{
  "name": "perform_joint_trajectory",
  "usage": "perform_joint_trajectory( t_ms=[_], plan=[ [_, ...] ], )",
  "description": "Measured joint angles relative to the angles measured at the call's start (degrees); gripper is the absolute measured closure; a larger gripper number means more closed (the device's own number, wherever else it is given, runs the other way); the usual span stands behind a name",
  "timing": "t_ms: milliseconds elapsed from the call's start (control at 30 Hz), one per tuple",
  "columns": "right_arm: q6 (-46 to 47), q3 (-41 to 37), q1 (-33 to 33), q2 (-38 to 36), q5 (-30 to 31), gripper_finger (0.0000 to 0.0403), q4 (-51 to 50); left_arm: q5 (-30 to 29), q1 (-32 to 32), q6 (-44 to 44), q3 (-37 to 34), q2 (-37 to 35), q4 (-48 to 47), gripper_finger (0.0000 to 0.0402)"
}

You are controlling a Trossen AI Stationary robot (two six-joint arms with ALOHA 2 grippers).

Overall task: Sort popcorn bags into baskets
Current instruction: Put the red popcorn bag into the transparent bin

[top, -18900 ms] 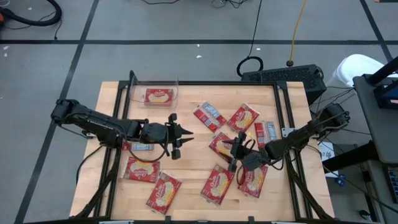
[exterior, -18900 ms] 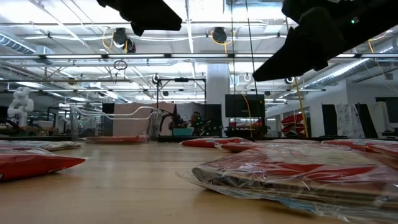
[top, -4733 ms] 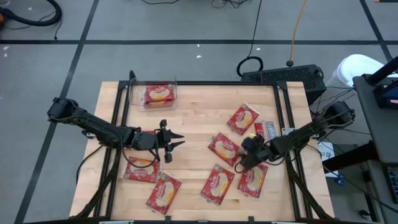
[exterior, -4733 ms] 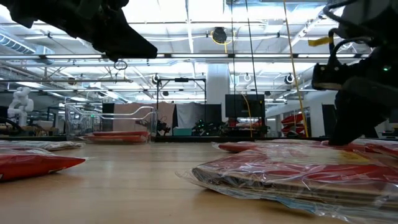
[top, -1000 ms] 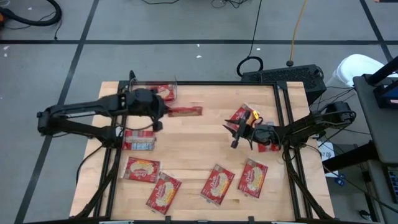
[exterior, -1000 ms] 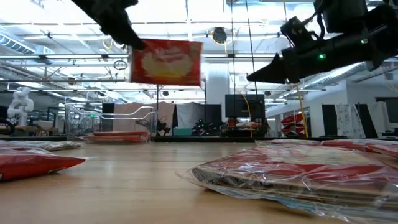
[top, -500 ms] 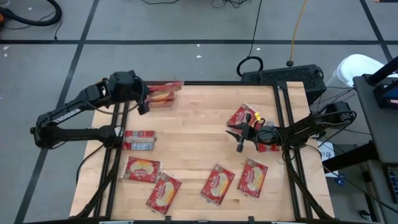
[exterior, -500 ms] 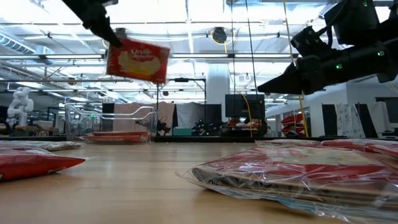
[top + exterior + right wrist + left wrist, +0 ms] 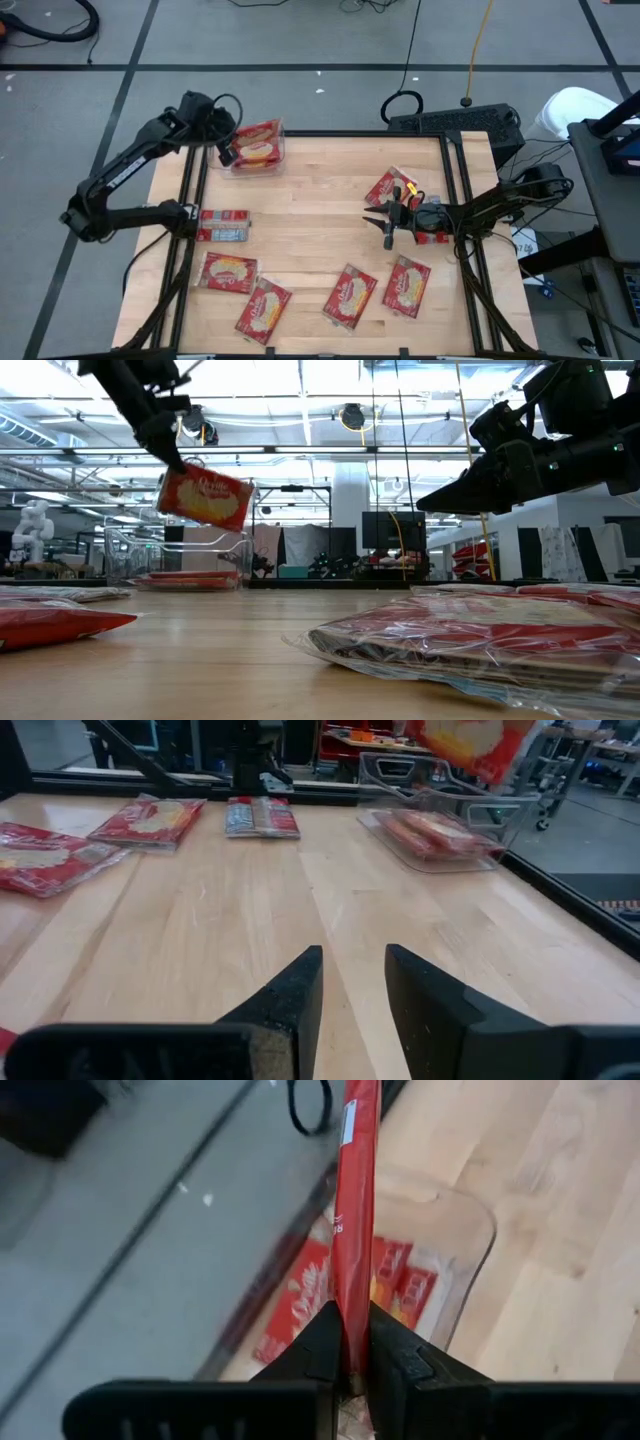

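The red popcorn bag [image 9: 205, 497] held aloft in the upper left of the low view carries white script lettering over a yellow popcorn picture; the word cannot be read with certainty. The left gripper [image 9: 226, 155] is clenched on this bag's edge, and in the left wrist view its dark fingers [image 9: 325, 1342] pinch the packet [image 9: 355, 1210] edge-on above the clear basket [image 9: 470, 1250]. The basket [image 9: 250, 165] sits at the upper left corner of the table in the high view, with red packets already lying inside it [image 9: 430, 835]. The right gripper [image 9: 384, 221] hovers right of centre, its fingers [image 9: 295, 995] parted with nothing between them, just beside a red bag [image 9: 390, 187] and a packet [image 9: 428, 225] partly under the arm. A grey-blue-sided packet [image 9: 223, 226] lies at the left edge; four more red bags run along the lower part of the frame [image 9: 229, 272] [image 9: 262, 308] [image 9: 349, 295] [image 9: 406, 285]. The surface is a pale wooden table [image 9: 320, 180] framed by black rails, standing on a grey floor with dark lines; a black box-like case lies beyond the upper right corner. The low view shows a workshop hall with ceiling lights and racks. The middle of the tabletop between the arms is bare wood.
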Motion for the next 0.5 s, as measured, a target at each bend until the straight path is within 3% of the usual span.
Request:
perform_joint_trajectory(
  t_ms=[233,400,500],
  plan=[
    [0.3,0.0,1.6,0.0,0.0,0.0296,0.0,4.4,5.0,0.6,0.0,6.5,-3.9,0.0369],
    [0.3,0.0,2.8,0.0,0.0,0.0296,0.0,12.2,7.8,1.3,0.0,10.5,-4.9,0.0366],
    [0.3,0.0,3.2,0.0,0.0,0.0296,0.0,12.9,8.8,1.4,0.0,12.7,-5.0,0.0366]
  ],
)
